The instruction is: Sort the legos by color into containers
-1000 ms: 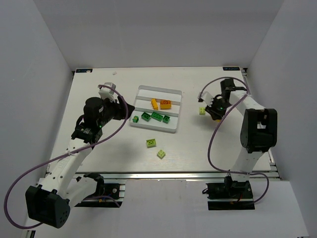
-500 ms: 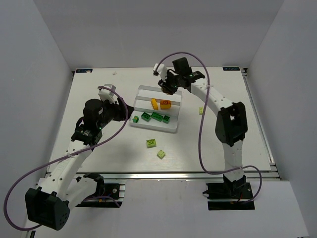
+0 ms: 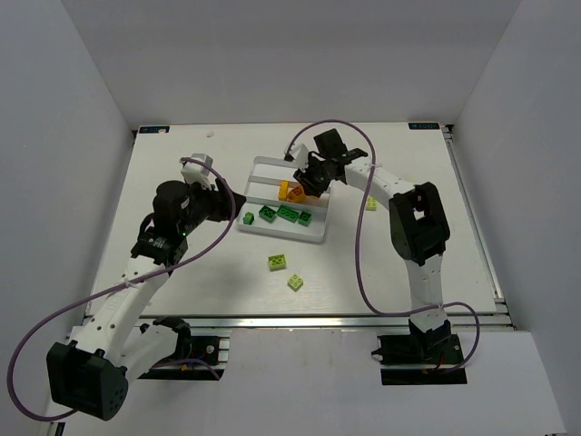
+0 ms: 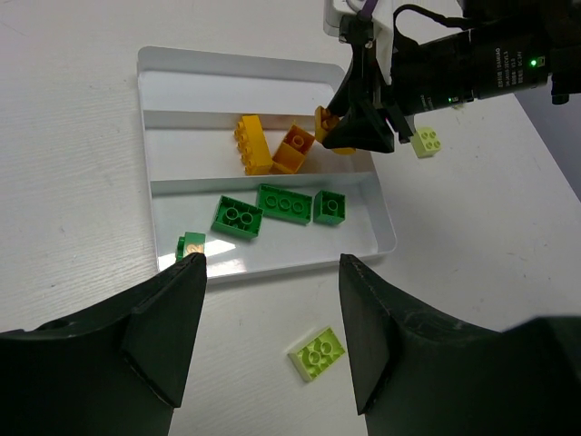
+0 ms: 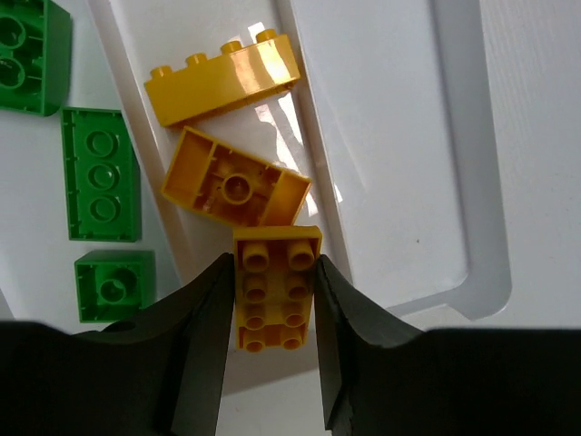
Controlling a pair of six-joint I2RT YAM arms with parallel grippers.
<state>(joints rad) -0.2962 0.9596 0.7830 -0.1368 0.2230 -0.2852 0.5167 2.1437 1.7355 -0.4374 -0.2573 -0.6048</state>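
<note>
Two orange legos [image 5: 222, 68] in tray [image 5: 390, 136], close under held orange brick [image 5: 275, 286].

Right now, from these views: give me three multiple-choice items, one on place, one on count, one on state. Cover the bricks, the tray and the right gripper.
1. In which compartment of the white rectangular plastic tray do the four dark green studded plastic bricks lie?
A) far
B) middle
C) near, closest to the arm bases

2. How many pale yellow-green studded plastic bricks lie outside the tray?
A) one
B) three
C) five

3. What state is the right gripper in?
A) open and empty
B) shut on an orange studded plastic brick
C) shut on a dark green brick

Answers:
1 C: the top view shows all four in the compartment nearest the bases.
2 B: two lie in front of the tray and one to its right.
3 B: the right wrist view shows the brick clamped between the jaws.
</note>
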